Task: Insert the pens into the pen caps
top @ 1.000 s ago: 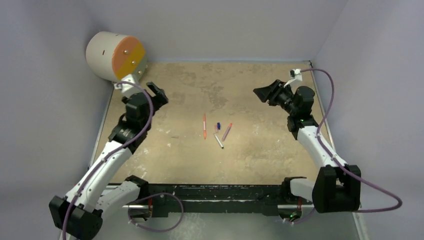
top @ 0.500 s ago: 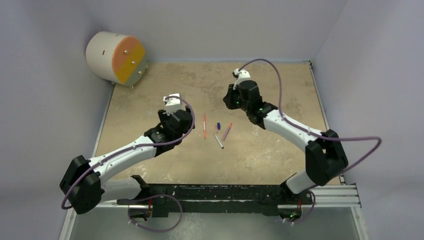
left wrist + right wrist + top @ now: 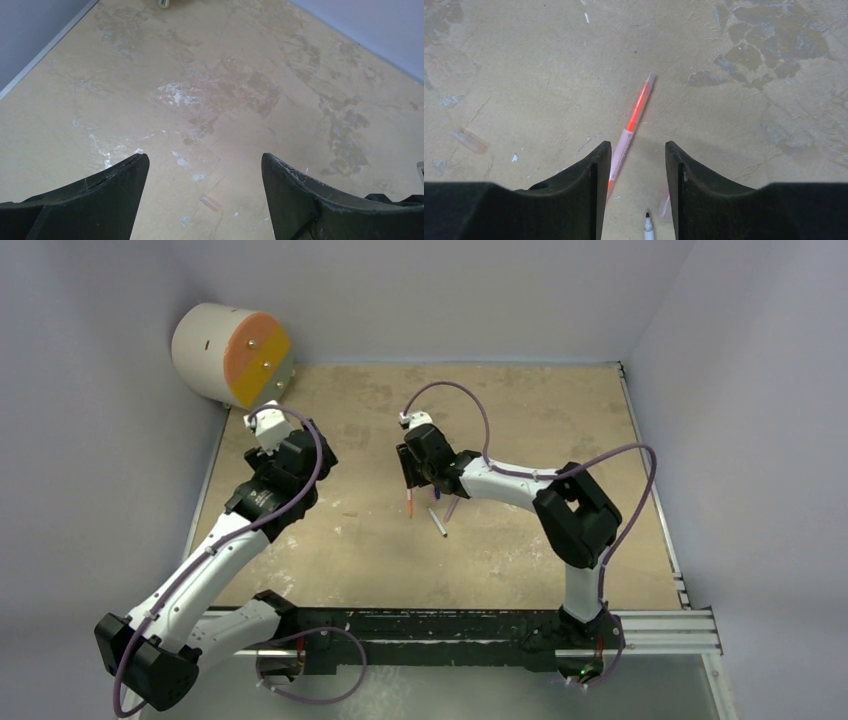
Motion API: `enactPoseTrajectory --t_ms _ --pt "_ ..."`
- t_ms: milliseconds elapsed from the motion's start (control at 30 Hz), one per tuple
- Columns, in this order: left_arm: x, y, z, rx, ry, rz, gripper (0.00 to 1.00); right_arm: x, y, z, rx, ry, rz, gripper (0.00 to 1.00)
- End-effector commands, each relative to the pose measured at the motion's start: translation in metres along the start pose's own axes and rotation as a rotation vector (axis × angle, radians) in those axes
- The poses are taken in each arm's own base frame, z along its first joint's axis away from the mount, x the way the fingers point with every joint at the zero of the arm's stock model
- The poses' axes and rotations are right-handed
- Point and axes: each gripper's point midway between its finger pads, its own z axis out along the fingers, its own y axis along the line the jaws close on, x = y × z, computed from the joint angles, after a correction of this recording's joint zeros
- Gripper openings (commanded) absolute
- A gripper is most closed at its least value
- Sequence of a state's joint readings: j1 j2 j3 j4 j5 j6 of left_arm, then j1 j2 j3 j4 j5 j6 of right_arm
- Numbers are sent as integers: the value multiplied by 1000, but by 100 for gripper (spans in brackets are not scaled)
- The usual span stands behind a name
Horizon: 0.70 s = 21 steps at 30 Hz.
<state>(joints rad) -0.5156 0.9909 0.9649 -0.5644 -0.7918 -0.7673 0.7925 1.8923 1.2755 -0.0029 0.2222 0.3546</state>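
Worn tan tabletop [image 3: 350, 560] between grey walls: my right gripper [image 3: 637, 146], black fingers apart and empty, hangs at centre table over the thin orange-red marker pen [image 3: 633, 125], which lies flat and runs into the gap between them. Just right of it lie the white pen with a dark tip [image 3: 438, 523] and the pinkish-mauve pen [image 3: 452, 507]. My left gripper [image 3: 205, 185], fingers spread wide and holding nothing, hovers above the table toward the far left.

Lavender walls [image 3: 450, 300], stained tan table [image 3: 520, 560]
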Motion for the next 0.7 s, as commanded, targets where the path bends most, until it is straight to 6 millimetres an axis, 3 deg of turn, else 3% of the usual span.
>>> enactPoseTrajectory --t_ms 0,333,467,600,667 --pt "0 12 -3 -49 10 29 83 -10 7 5 33 -20 -14 47" --pt "6 18 -4 -46 15 29 84 15 21 20 21 30 -28 43" --pt "7 19 -5 -47 20 34 84 24 19 21 37 47 -36 37" --pt "9 20 -6 -47 24 36 82 34 16 24 53 83 -32 24" --pt "8 20 -6 -40 24 31 81 41 23 23 12 112 -27 23"
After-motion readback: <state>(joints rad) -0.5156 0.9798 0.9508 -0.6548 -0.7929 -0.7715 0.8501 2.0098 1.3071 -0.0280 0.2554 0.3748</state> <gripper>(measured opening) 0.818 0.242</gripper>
